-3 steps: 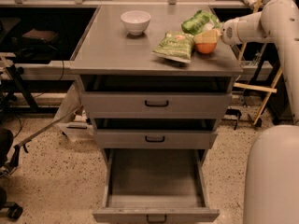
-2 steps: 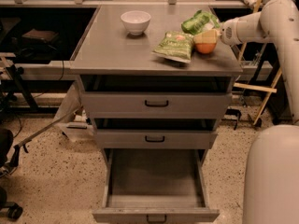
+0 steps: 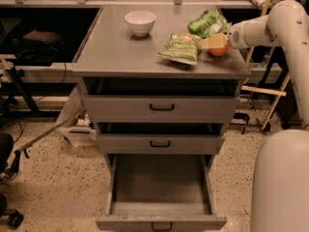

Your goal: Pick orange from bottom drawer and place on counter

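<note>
The orange (image 3: 219, 51) rests on the counter (image 3: 125, 52) near its right edge, next to a green snack bag (image 3: 179, 47). My gripper (image 3: 215, 43) reaches in from the right and is open over the top of the orange, covering its upper half. The bottom drawer (image 3: 159, 187) is pulled fully open below, and its grey tray holds nothing.
A white bowl (image 3: 140, 22) stands at the back of the counter. A second green bag (image 3: 207, 23) lies behind the gripper. The two upper drawers (image 3: 161, 108) are slightly open. My white arm (image 3: 285, 28) and base (image 3: 282, 182) fill the right side.
</note>
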{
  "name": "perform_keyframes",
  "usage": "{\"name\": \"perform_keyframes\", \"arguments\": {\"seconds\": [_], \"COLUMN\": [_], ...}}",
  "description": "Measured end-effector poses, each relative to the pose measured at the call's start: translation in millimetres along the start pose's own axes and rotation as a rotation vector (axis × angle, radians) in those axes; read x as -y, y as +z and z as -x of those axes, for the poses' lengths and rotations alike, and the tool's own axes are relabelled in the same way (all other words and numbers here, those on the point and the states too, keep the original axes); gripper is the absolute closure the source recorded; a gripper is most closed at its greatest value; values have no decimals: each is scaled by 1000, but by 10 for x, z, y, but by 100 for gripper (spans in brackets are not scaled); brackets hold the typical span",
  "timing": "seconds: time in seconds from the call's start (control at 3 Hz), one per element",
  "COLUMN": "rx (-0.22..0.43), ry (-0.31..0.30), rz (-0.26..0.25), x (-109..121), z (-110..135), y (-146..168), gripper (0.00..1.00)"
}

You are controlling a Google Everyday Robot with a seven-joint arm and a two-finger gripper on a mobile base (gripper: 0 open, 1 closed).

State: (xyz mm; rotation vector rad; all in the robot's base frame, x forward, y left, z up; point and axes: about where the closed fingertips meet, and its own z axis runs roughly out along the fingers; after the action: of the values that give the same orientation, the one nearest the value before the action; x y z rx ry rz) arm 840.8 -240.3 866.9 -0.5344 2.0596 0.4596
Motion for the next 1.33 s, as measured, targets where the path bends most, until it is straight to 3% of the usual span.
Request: {"name": "perform_keyframes", "arguments": {"seconds": [0.67,1.0,1.33], "rx": [10,106,282], "ry": [7,17,39], "rz": [-18,-120,-242], "x": [12,130,-79], "z": [41,326,872], "y": [-56,-745,-1894], "gripper": [0,0,0]}}
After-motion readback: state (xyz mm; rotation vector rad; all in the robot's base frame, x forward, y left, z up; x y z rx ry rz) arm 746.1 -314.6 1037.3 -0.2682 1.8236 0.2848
